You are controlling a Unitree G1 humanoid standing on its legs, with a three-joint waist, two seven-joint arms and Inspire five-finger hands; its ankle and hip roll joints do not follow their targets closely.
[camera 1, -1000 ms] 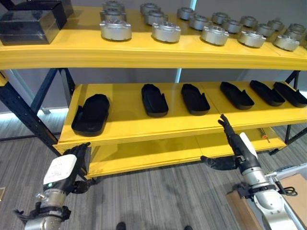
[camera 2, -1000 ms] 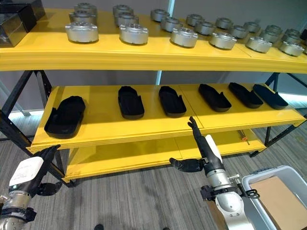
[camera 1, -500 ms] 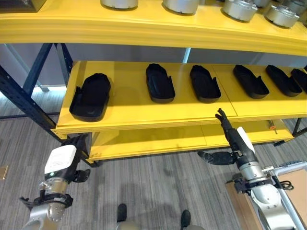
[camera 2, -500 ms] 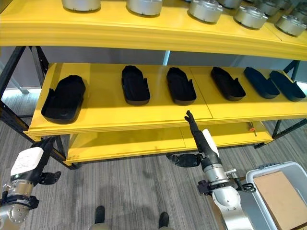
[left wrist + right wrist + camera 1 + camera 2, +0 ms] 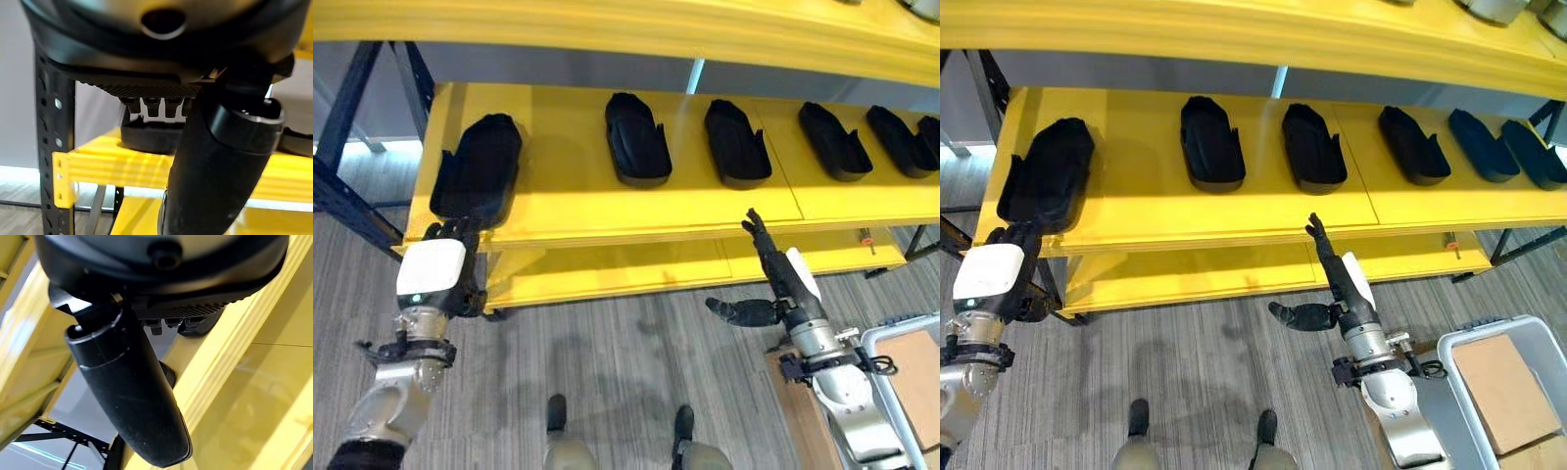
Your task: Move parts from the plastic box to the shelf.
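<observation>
**Black parts lined up on the yellow shelf, both hands empty**

Parts, black and matte, shaped like long shallow trays with raised rims, lie in a row on the middle board of the yellow shelf [image 5: 578,211]. You see one part at the far left [image 5: 478,168], well apart from the next part [image 5: 635,139], then a third part [image 5: 737,144], with more running off to the right. Each rests flat on the smooth painted board, apart from its neighbours.

Your left hand [image 5: 445,269] hangs just in front of the shelf's front edge, below the leftmost part, its fingers straight and pointing up, holding nothing. A dark blue perforated upright [image 5: 48,122] of the shelf frame stands beside it.

Your right hand [image 5: 1332,284] is raised before the front edge, below the third part, fingers straight and pointing up at the board, thumb stuck out sideways, holding nothing.

At the lower right sits the plastic box [image 5: 1449,367], pale grey with a rounded rim, holding flat brown cardboard [image 5: 1498,377]. Grey striped carpet [image 5: 607,372] covers the floor below a lower yellow board.
</observation>
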